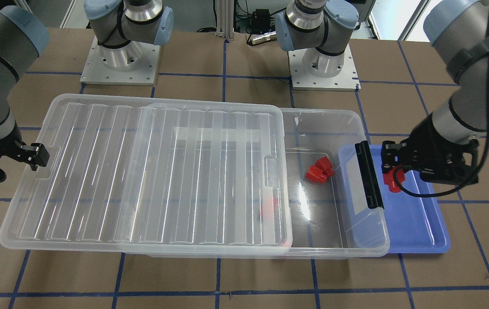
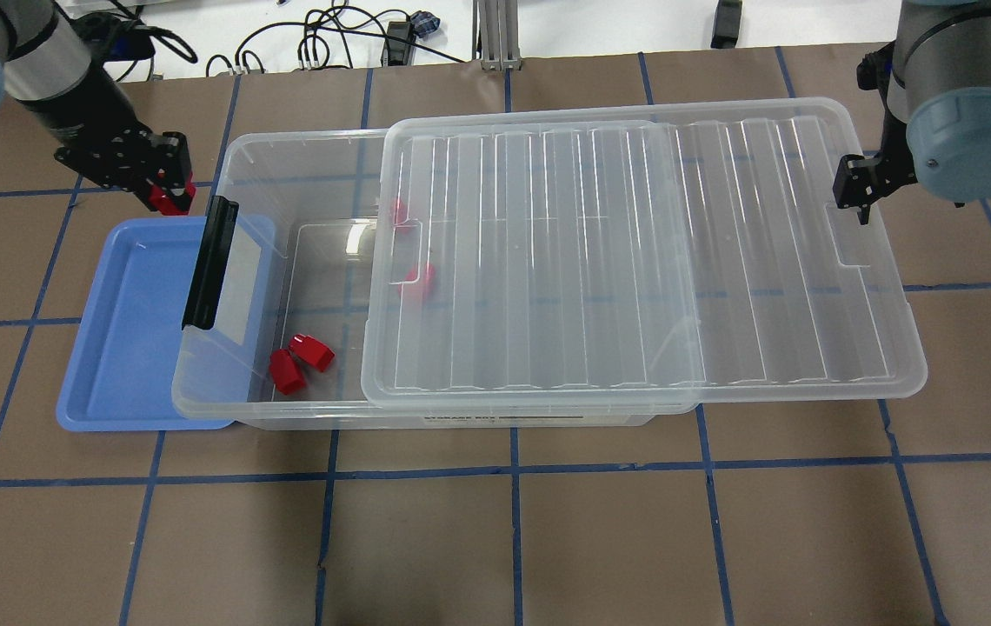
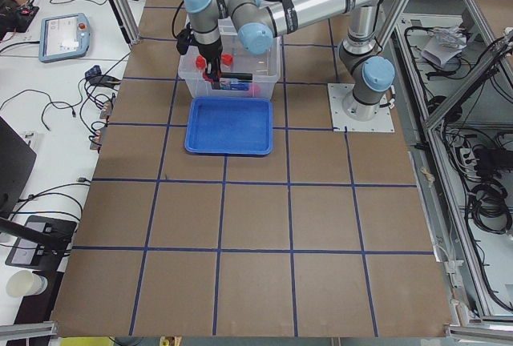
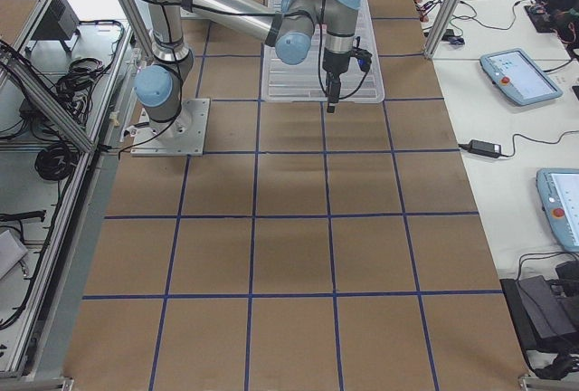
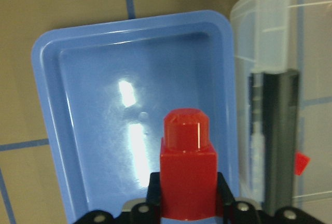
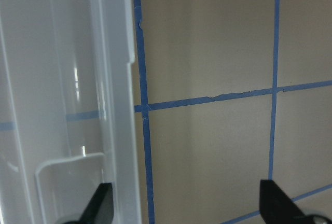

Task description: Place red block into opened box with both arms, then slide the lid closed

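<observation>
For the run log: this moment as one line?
left end effector: shut on red block, over blue tray | right end effector: open, at lid | box: part open

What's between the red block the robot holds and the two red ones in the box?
The black bar on the clear plastic box's short end, plain in the front-facing view. The left gripper holds the small red block over the blue tray.

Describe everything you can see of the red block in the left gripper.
The red block is bright, glossy plastic: a squarish body with a narrower, rounded stub pointing away from the wrist. The black fingers of the left gripper clamp its body on two sides. It hangs over the blue tray, near the black bar of the box, seemingly touching nothing but the fingers.
</observation>
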{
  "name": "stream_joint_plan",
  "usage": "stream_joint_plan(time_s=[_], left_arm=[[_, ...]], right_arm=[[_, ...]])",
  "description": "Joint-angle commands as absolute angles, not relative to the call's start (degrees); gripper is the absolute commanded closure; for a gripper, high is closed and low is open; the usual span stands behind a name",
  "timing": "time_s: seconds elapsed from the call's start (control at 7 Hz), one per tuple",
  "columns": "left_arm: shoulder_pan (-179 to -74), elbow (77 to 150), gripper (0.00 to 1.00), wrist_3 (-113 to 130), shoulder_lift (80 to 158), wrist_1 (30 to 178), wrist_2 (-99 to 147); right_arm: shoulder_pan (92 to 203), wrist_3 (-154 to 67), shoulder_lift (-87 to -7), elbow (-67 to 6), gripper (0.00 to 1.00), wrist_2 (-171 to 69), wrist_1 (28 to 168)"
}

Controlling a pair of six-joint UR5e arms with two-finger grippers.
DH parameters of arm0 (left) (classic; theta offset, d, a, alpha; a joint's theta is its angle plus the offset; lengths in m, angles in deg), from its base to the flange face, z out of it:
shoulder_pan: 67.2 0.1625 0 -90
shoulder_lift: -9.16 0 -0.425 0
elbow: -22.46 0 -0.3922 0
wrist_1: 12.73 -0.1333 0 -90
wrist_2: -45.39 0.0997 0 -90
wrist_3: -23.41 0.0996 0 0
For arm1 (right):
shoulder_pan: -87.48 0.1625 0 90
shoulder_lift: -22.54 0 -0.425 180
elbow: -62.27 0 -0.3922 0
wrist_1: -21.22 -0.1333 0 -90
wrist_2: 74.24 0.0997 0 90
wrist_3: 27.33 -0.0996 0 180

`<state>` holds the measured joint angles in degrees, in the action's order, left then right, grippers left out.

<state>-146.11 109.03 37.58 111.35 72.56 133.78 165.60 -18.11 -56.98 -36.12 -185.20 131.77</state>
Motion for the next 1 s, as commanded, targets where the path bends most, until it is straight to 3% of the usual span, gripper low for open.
stream_joint_plan(time_s=[0.0,0.43,0.86], left_arm=[[-153.57,111.91,0.91,25.9,111.64,70.26,133.72],[-153.86,118.76,0.95,26.22,113.57,58.17,133.2],[-154.03,125.01,0.95,26.13,115.15,48.34,133.28]], right_arm=[[166.32,-17.93,-58.31,-33.99,0.0,-183.24,131.01],[176.4,-24.29,-62.18,-22.84,0.01,-169.55,118.91],[177.75,-33.83,-64.46,-23.07,0.0,-161.51,112.28]])
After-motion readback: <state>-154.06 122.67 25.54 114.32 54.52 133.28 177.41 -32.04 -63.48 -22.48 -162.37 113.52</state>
